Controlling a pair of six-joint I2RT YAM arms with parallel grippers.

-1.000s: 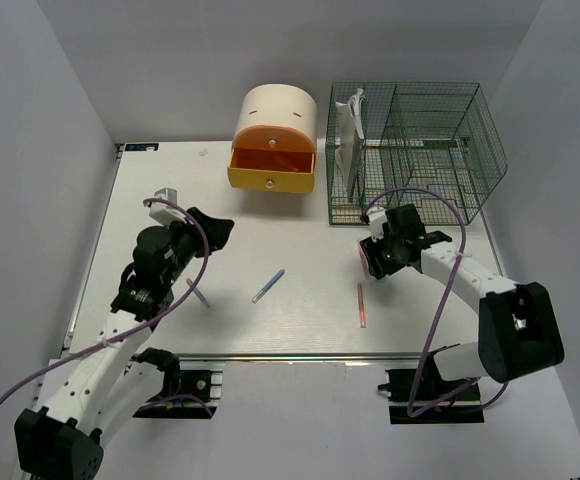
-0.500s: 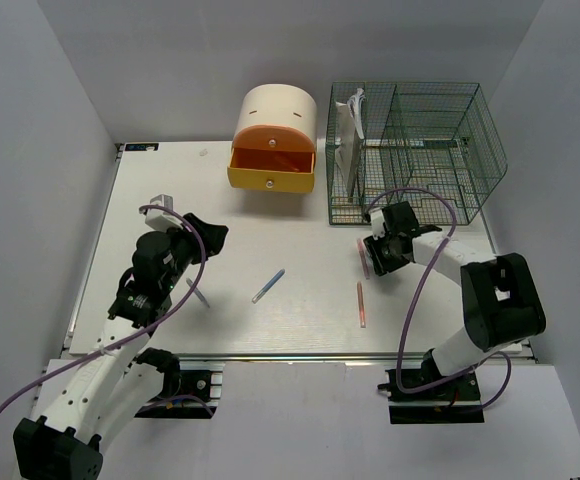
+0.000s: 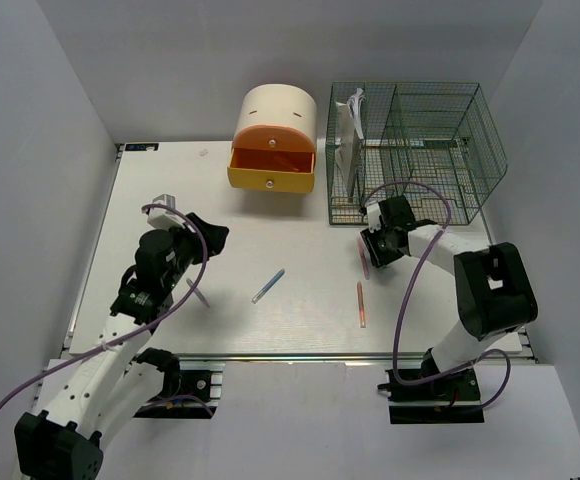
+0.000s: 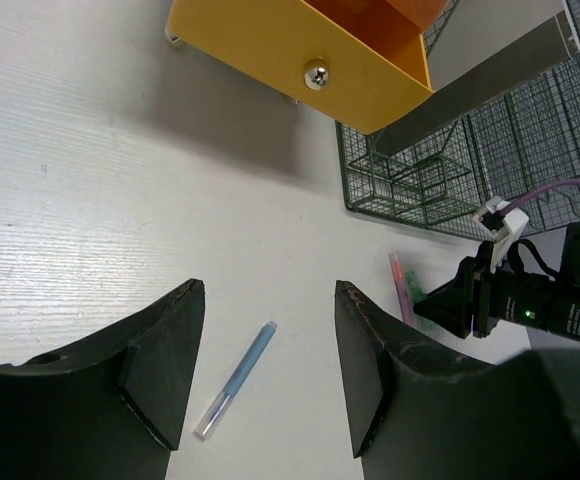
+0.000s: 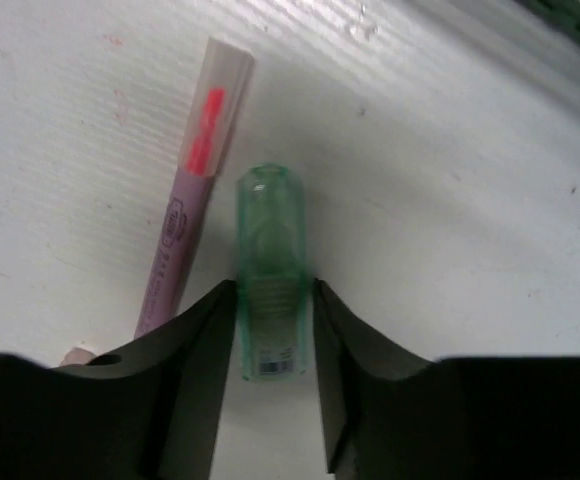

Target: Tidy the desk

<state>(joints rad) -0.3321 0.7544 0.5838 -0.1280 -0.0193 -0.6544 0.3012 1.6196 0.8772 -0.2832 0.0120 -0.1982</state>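
Observation:
The desk [image 3: 290, 225] is a white tabletop. In the right wrist view a short green translucent highlighter [image 5: 267, 250] lies flat on it, and my right gripper [image 5: 270, 292] is shut on it, both fingers pressed to its sides. A pink highlighter [image 5: 192, 215] lies just left of the green one, outside the jaws. Seen from above, my right gripper [image 3: 372, 252] is low in front of the mesh organizer. My left gripper [image 3: 210, 232] hovers open over the left half of the desk with nothing between its fingers [image 4: 175, 350]. A blue pen [image 4: 236, 378] lies to its right, nearer the front of the desk.
A cream, orange and yellow drawer box [image 3: 273, 140] stands at the back with its drawer open. A green wire mesh organizer [image 3: 420, 140] holding white papers [image 3: 348, 135] is at the back right. A red pen [image 3: 361, 303] and the blue pen [image 3: 268, 285] lie mid-desk.
My right gripper has shifted slightly toward the organizer and its jaws have narrowed onto the green highlighter. The left arm has barely moved.

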